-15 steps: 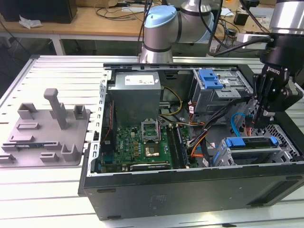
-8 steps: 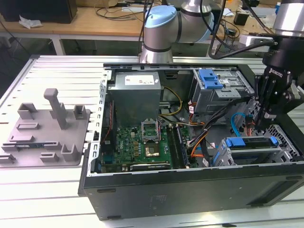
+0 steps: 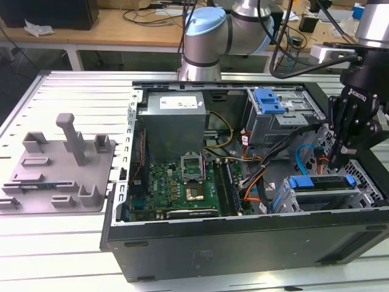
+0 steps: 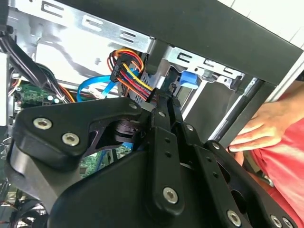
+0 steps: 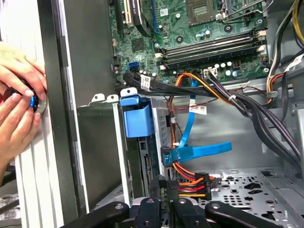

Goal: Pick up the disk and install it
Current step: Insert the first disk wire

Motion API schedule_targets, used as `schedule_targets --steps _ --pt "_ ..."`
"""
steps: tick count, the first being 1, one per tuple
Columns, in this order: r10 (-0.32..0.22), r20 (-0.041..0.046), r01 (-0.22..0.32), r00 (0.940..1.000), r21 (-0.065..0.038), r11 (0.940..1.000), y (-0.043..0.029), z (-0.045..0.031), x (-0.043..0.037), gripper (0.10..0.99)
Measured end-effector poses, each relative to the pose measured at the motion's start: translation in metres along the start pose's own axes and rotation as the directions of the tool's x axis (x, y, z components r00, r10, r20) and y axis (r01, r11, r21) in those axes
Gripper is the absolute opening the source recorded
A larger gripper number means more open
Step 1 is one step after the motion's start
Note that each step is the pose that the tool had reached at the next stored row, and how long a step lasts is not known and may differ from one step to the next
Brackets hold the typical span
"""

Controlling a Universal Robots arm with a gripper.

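Gripper (image 3: pixel 338 160) at the drive bay, fingers closed on something thin.
The disk (image 3: pixel 316 190) stands on edge in its cage, low on the exterior view's right, inside the open computer case (image 3: pixel 243 234). The gripper hangs over its right-hand part, and a person's hand (image 4: pixel 261 126) is at the case's rim.

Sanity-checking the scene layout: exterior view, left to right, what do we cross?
grey plastic fixture plate → power supply → blue latch on the drive cage → disk in its blue frame
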State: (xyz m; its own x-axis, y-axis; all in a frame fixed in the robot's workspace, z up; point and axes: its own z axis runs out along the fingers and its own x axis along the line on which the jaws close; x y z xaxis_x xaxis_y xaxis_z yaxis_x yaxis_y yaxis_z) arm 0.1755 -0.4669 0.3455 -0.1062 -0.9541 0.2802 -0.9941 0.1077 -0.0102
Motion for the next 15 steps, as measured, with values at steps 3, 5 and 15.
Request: schedule_targets --steps 3,5,15 --pt "-0.009 0.0269 0.009 0.9996 0.0 1.0 -0.0003 0.0002 0.0026 0.165" --pt "-0.013 0.0401 0.013 0.9991 0.0 0.9999 -0.0005 0.0004 0.0042 0.165" --pt "-0.022 0.0938 0.022 0.9954 -0.003 0.9998 -0.0022 0.0042 0.0214 0.165"
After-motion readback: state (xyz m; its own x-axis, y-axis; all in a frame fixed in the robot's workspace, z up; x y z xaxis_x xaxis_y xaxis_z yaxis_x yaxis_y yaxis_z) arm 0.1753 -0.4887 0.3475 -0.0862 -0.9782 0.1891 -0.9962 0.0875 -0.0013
